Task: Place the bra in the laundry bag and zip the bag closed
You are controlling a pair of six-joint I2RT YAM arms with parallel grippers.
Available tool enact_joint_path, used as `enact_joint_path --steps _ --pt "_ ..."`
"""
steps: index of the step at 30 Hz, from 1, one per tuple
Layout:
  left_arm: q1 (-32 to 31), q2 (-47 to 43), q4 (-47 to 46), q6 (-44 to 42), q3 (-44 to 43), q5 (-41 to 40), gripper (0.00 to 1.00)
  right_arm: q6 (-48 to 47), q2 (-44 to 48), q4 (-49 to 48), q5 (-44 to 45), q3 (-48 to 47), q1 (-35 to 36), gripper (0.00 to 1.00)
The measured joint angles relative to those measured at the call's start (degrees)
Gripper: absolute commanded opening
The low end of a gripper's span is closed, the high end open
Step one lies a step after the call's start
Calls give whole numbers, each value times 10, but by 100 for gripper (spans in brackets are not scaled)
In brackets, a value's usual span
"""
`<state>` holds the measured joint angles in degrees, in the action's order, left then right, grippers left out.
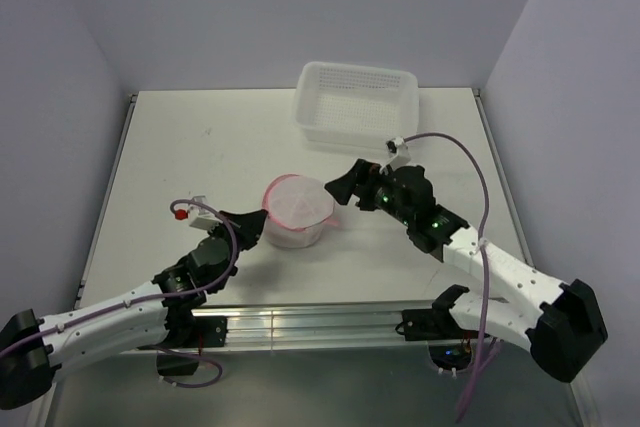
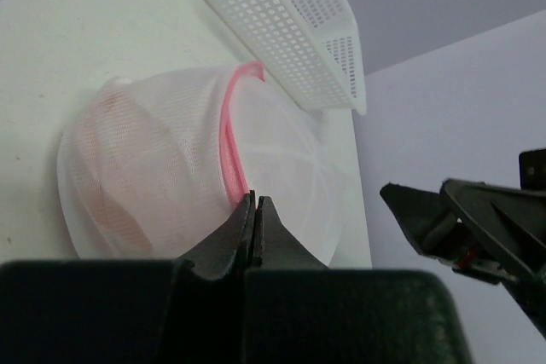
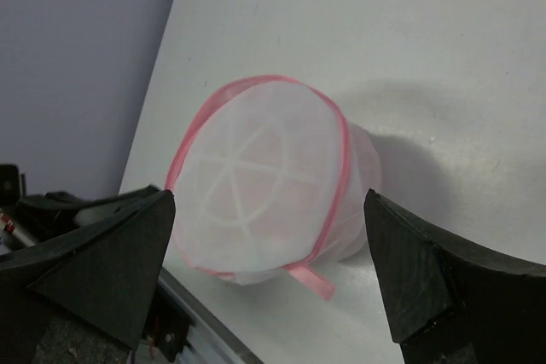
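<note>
The laundry bag (image 1: 297,209) is a round white mesh pouch with a pink zipper rim, standing upright at the middle of the table. The bra shows as pink fabric through the mesh (image 2: 115,176), also in the right wrist view (image 3: 256,206). My left gripper (image 1: 256,228) is at the bag's left side, its tips (image 2: 254,199) closed right at the pink rim (image 2: 229,138). My right gripper (image 1: 345,187) is wide open just right of the bag, with the bag (image 3: 260,181) ahead between its fingers. A pink zipper tab (image 3: 312,281) hangs from the rim near me.
A white perforated plastic basket (image 1: 357,102) stands at the back right of the table, also in the left wrist view (image 2: 290,27). The right gripper's fingers (image 2: 452,219) show at the right of the left wrist view. The metal rail (image 1: 300,325) runs along the near edge.
</note>
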<state>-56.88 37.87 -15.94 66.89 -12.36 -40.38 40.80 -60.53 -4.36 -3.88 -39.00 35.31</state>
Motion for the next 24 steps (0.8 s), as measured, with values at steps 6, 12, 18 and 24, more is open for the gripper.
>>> enact_joint_path --steps 6,12,18,24 --pt "-2 106 -72 -2 0 20 0 82 78 -30 14 117 102 87" --pt "-6 151 -122 -2 0 47 0 196 69 -103 26 181 200 81" --pt "-8 134 -141 -1 0 56 0 237 13 -170 30 171 230 82" --pt "-21 124 -150 5 12 65 0 249 -64 -197 41 150 228 63"
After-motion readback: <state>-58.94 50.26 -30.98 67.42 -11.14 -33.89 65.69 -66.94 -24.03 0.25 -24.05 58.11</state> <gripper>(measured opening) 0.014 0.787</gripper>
